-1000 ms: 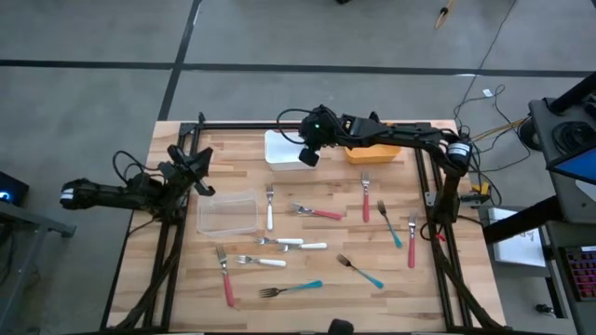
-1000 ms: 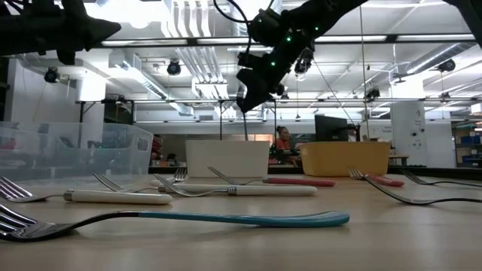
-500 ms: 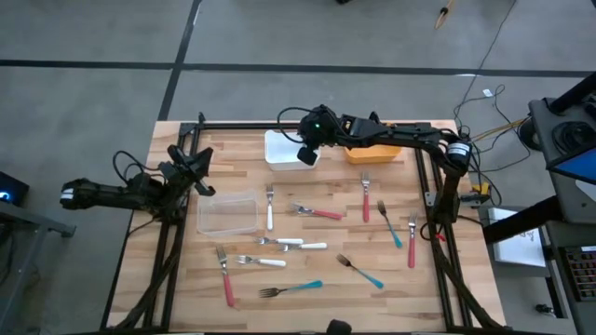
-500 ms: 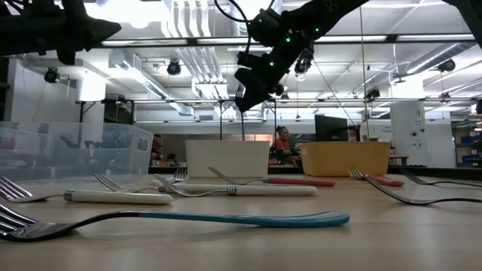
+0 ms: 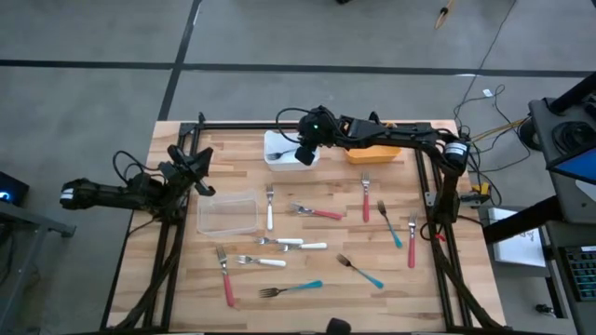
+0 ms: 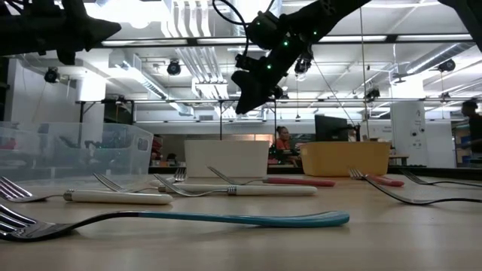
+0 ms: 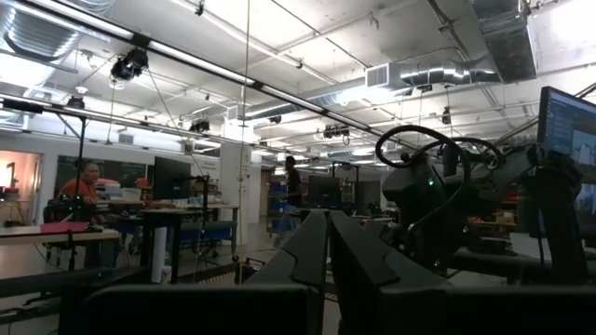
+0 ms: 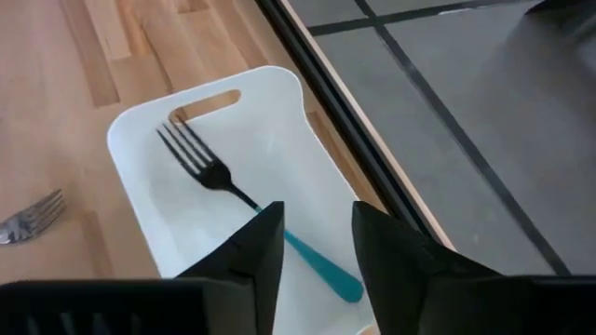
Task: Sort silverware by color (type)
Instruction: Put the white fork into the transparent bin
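A teal-handled fork (image 8: 244, 202) lies flat on the floor of the white bin (image 8: 130, 130), which stands at the table's far edge (image 5: 279, 141). My right gripper (image 8: 317, 219) hovers open above that bin (image 5: 304, 154), high over the table in the low view (image 6: 245, 104), with nothing between its fingers. My left gripper (image 7: 328, 228) is shut and waits raised at the table's left edge (image 5: 200, 160). More silverware lies scattered on the wood: red (image 5: 367, 199), teal (image 5: 300, 288) and white (image 5: 270, 212) handles.
An orange bin (image 5: 374, 152) stands right of the white one. A clear bin (image 5: 227, 214) sits at the left. A black frame rail (image 5: 307, 124) runs along the far edge. Several forks lie between the bins and the near edge.
My right gripper, staying above the white bin, has let go of the teal fork that hung from its fingers. The fork has fallen into the white bin and now lies flat on its floor.
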You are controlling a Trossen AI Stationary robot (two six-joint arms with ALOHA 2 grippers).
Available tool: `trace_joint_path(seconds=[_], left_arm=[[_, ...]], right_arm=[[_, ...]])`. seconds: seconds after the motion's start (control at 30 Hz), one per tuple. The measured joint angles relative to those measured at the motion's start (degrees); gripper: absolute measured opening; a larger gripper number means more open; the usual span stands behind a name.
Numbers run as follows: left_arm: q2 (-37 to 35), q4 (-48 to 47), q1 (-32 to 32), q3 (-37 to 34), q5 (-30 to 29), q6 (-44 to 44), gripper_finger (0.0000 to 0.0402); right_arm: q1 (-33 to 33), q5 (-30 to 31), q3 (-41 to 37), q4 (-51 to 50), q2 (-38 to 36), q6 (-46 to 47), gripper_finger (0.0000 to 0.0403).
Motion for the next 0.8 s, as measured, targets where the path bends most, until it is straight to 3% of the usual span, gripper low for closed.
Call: trace_joint_path(seconds=[0.43, 0.7, 0.8], left_arm=[[0.06, -2.37, 0.01, 0.00, 0.00, -1.78, 0.0000], [0.38, -1.97, 0.00, 0.00, 0.06, -2.86, 0.0000], [0.86, -2.93, 0.00, 3.55, 0.57, -2.25, 0.0000]], right_arm=[[3.87, 0.05, -3.34, -8.37, -5.76, 2.90, 0.0127], [7.86, 0.03, -19.49, -2.62, -17.79, 6.31, 0.0111], [9.34, 0.07, -26.35, 2.62, -24.25, 5.97, 0.0109]])
